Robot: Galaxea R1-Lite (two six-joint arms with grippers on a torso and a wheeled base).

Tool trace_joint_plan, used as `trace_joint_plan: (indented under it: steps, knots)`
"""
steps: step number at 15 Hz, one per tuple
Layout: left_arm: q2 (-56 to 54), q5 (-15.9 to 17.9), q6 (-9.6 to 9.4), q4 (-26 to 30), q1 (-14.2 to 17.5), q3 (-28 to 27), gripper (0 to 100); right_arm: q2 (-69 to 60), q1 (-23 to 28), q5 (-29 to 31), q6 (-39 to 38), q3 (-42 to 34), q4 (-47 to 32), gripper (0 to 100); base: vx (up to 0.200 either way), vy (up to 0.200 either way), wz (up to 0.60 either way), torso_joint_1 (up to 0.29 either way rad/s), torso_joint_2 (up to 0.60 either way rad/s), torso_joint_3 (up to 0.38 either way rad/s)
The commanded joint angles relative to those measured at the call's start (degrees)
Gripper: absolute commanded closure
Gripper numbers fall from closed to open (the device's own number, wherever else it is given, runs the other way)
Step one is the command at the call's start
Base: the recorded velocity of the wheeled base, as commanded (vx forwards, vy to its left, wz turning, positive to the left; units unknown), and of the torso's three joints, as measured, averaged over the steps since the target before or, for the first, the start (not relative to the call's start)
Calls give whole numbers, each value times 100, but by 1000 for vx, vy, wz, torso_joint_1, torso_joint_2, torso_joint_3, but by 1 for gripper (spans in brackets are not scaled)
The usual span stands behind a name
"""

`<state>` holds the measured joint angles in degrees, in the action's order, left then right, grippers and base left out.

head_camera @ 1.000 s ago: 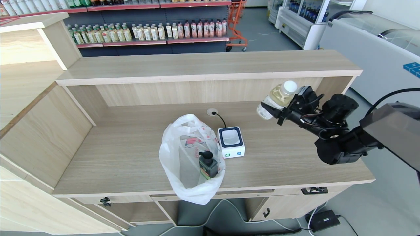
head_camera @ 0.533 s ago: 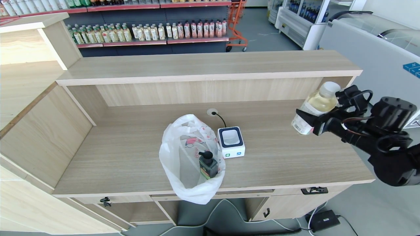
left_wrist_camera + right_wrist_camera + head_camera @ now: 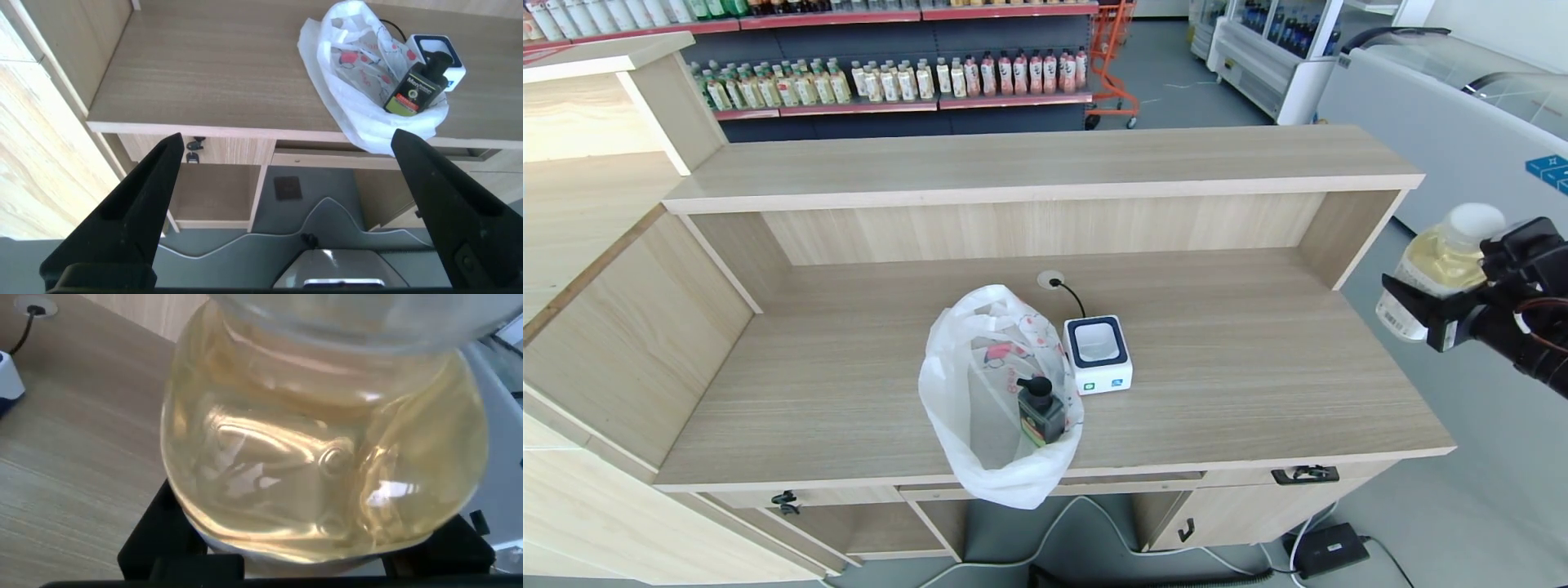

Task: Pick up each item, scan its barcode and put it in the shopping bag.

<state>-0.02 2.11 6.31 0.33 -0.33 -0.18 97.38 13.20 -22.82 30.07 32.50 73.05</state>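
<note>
Right of counter — right gripper grips tilted bottle | aloft

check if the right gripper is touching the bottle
Touching. In the head view the right gripper is clamped on the labelled lower half of the bottle, holding it in the air past the right end of the counter.

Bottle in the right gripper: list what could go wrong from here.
1. The bottle hangs in the right gripper beyond the counter's right end, over the floor; a slip would likely drop it there.
2. The shopping bag sags over the counter's front edge; the added weight might pull it off.
3. The scanner stands close beside the bag, so a low pass may snag the rim.
</note>
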Motion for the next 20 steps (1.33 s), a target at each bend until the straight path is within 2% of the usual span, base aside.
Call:
trace_joint_plan:
  steps: [1,5,10,13,15,17,18,20]
  knots:
    - [2,0,1,2,-2,1,0,-131,165,-3,183,-77,-1,100,0,0,0,0,0,0]
    - [2,0,1,2,-2,1,0,-237,191,-21,535,-51,-71,100,0,0,0,0,0,0]
    - [2,0,1,2,-2,1,0,-202,-160,32,499,11,-80,100,0,0,600,0,0,3]
    - [2,0,1,2,-2,1,0,-158,-195,23,420,11,-89,100,0,0,600,2,-1,4]
    - [2,0,1,2,-2,1,0,44,-573,15,-142,72,-18,100,0,0,0,0,0,0]
    - [2,0,1,2,-2,1,0,255,-1039,15,-1127,230,245,100,0,0,0,0,0,0]
    - [2,0,1,2,-2,1,0,414,-1417,-3,-1944,336,333,100,0,0,0,0,0,0]
    - [2,0,1,2,-2,1,0,660,-1918,-12,-2717,468,289,100,0,0,0,0,0,0]
